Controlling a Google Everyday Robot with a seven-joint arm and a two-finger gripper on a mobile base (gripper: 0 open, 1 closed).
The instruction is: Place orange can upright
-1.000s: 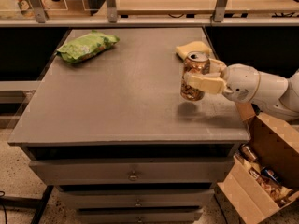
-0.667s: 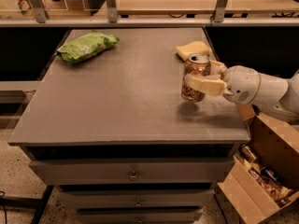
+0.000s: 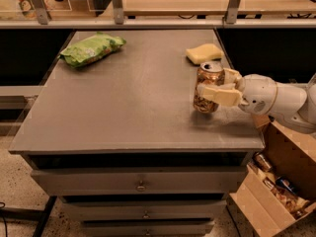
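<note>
The orange can point(image 3: 206, 85) stands upright on the grey table top point(image 3: 133, 93) near its right edge, silver top with pull tab facing up. My gripper point(image 3: 215, 85) reaches in from the right on a white arm. Its cream fingers point(image 3: 219, 94) are opening around the can's body, one in front and one behind. The can's base appears to rest on the table.
A yellow sponge point(image 3: 204, 53) lies just behind the can. A green snack bag point(image 3: 91, 48) lies at the back left. An open cardboard box point(image 3: 276, 181) with cans stands on the floor to the right. A rail runs behind the table.
</note>
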